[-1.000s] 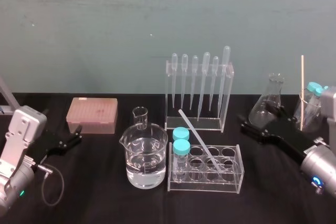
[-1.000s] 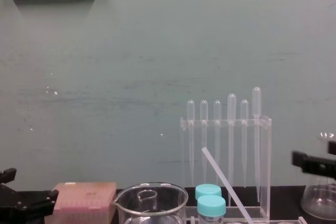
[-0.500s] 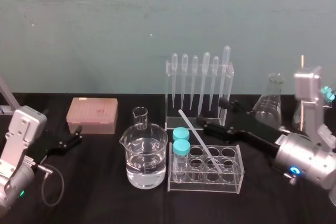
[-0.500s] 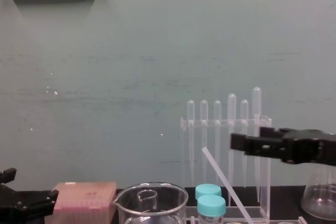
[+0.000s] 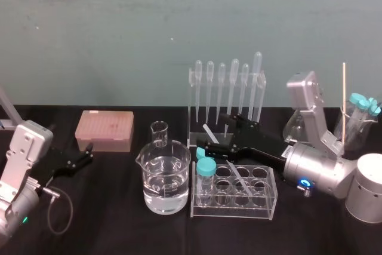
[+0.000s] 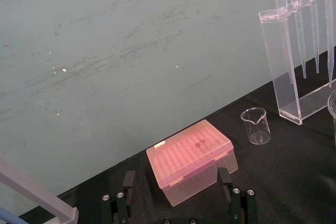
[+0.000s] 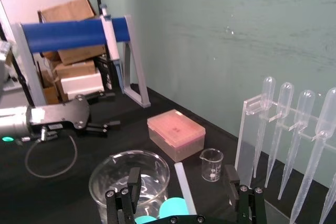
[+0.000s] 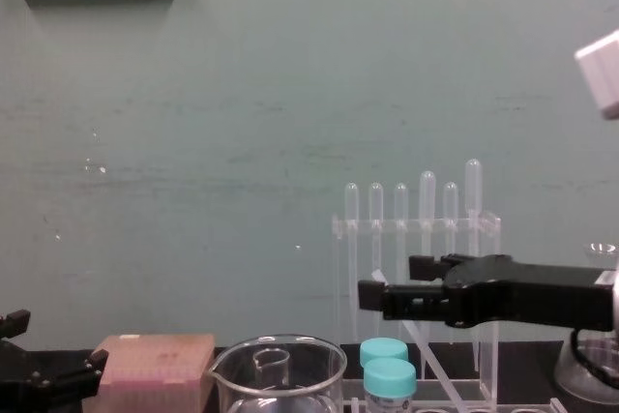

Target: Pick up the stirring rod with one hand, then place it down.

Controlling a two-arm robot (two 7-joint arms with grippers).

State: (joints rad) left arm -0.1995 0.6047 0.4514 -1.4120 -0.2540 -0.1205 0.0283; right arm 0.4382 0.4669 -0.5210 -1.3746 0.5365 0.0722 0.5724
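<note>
At your left, the left gripper (image 5: pixel 88 153) sits low over the tabletop (image 5: pixel 107 222), jaws released. At centre, the stirring rod (image 5: pixel 237 177) leans tilted in the tube rack (image 5: pixel 262 205), its lower end in a hole. Your right gripper (image 5: pixel 210 132) reaches in from the right, jaws released, one either side of the rod's upper part.

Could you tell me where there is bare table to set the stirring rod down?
Bare cloth lies in front of the pink box, between the parked left gripper and the large beaker. The centre is crowded: tube rack, pipette rack, and the right gripper open around the stirring rod.
</note>
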